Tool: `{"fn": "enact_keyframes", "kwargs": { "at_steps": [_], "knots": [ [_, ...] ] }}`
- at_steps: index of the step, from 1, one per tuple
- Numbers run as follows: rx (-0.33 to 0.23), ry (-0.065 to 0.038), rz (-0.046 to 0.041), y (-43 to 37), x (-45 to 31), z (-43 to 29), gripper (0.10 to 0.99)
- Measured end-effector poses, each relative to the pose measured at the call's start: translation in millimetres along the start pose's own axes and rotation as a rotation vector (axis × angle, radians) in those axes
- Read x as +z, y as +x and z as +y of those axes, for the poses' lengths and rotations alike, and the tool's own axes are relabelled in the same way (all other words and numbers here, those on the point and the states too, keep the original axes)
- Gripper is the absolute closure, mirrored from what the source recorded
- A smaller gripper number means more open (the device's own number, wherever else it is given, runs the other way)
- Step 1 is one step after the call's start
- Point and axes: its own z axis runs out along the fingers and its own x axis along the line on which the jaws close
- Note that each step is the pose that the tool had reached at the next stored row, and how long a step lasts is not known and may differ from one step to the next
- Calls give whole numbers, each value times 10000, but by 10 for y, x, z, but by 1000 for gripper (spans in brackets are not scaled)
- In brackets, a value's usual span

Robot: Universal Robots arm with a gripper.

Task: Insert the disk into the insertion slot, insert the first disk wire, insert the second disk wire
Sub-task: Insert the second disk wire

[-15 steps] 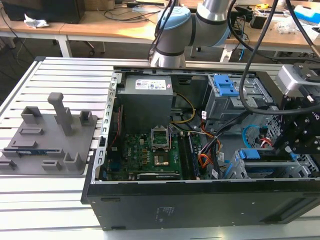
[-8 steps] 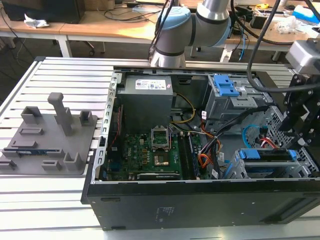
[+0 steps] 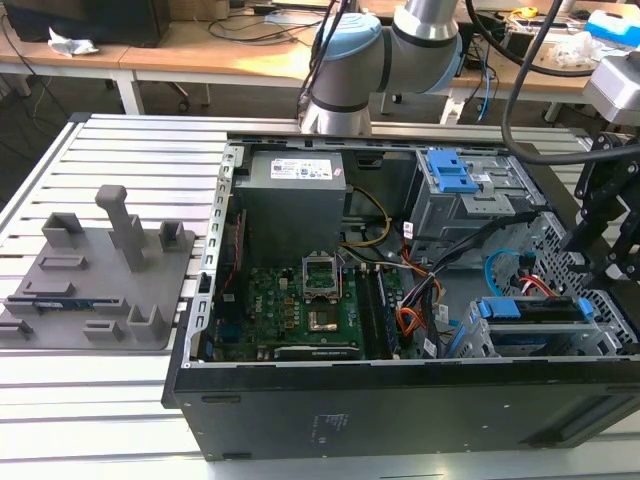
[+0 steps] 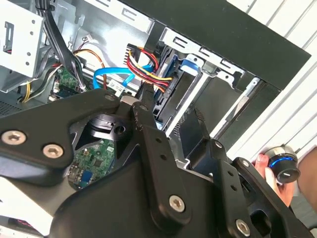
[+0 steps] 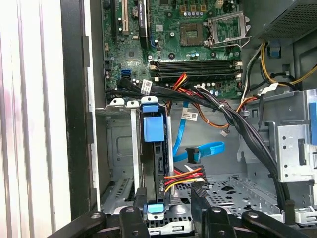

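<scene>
Disk seated edge-up in the insertion slot, fingers spread apart, straddling its near end, not gripping

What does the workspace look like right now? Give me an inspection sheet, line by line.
Surface: slatted metal table, holding the open computer case.
Job's things: the disk stands in the insertion slot.
Clutter: grey fixture beside the case.
Gripper: the gripper is open at the disk's end.
Cables: the first disk wire runs up to the disk; the second disk wire lies loose, plug apart from the disk.
Surroundings: a hand on a knob; workbenches behind.
</scene>
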Motion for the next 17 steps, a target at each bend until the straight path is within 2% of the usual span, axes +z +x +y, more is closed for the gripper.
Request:
{"fn": "enact_keyframes", "kwargs": {
  "at_steps": [10,12,13,15,16,17],
  "knots": [
    [2,17,21,-10,1,0,604],
    [9,24,241,-90,1,4,604],
    [14,34,409,-154,1,8,604],
    [22,48,634,-244,2,13,604],
    [27,59,804,-284,3,16,604],
    [35,72,1010,-326,7,20,604]
  ]
}}
